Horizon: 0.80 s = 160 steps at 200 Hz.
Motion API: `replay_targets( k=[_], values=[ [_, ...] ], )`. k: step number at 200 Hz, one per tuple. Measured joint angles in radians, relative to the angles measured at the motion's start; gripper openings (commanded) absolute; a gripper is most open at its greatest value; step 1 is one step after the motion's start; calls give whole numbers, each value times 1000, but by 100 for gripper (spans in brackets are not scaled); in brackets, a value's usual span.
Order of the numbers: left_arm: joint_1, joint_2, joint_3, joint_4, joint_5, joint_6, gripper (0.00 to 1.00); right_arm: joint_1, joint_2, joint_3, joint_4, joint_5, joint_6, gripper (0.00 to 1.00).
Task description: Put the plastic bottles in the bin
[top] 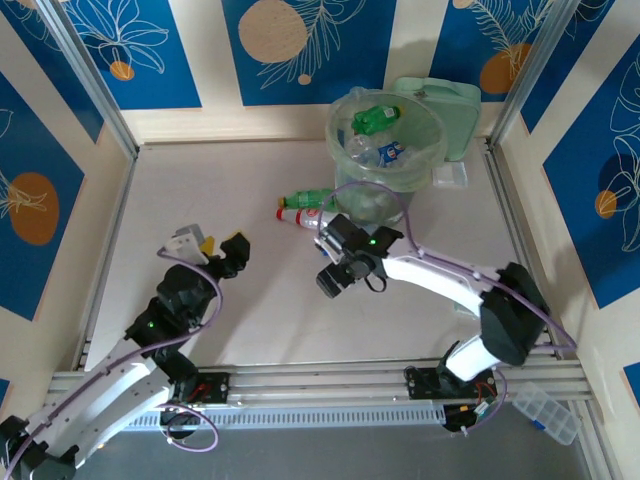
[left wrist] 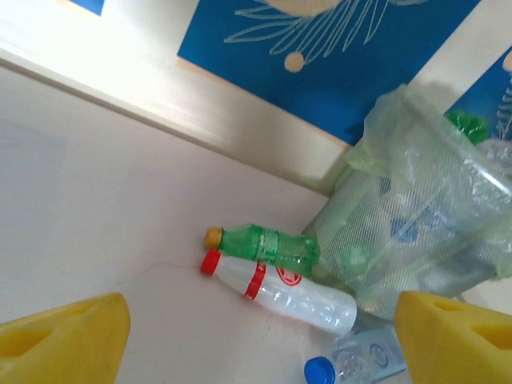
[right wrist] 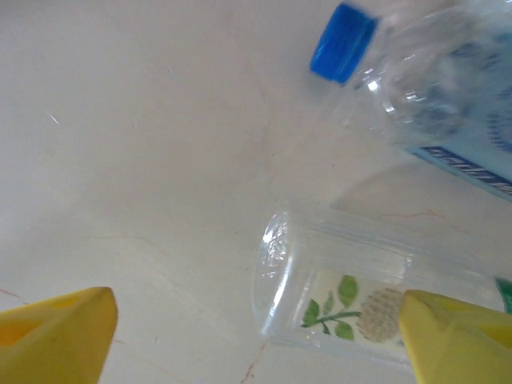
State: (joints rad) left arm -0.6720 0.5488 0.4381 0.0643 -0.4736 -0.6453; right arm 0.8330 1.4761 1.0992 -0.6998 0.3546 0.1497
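Your right gripper [right wrist: 256, 336] spreads wide over the flower-label bottle [right wrist: 344, 296] (not yet lined up to grab it); left gripper [left wrist: 258, 336] hovers wide, empty.

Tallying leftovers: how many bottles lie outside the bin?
4: green bottle and white bottle beside the bin; blue-capped bottle and flower-labelled bottle below the right gripper. Others may hide.

Blue-capped bottle [right wrist: 416, 88] cut off by edge — flower-label bottle [right wrist: 336, 296] partly hidden (behind right hand [right wrist: 256, 340]).
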Motion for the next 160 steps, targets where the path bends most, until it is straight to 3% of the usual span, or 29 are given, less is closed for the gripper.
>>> replay_targets(
  k=[22, 43, 62, 86, 121, 160],
  values=[
    [0, -24, -5, -2, -17, 0, 86, -3, -98, -10, 7, 15, 97, 91],
    [0, -8, -5, -5, -19, 0, 86, 51, -161, -42, 53, 87, 233, 89],
    [0, 2, -6, -6, -19, 0, 86, 128, -190, -76, 45, 203, 485, 87],
    [0, 7, -11, -5, -19, 0, 86, 164, -191, -89, -60, 320, 940, 87],
    [0, 7, -15, -5, -19, 0, 86, 108, -180, -132, -158, 338, 1365, 96],
    [0, 7, -19, -4, -19, 1, 86, -50, -126, -136, -93, 260, 1483, 98]
  ],
)
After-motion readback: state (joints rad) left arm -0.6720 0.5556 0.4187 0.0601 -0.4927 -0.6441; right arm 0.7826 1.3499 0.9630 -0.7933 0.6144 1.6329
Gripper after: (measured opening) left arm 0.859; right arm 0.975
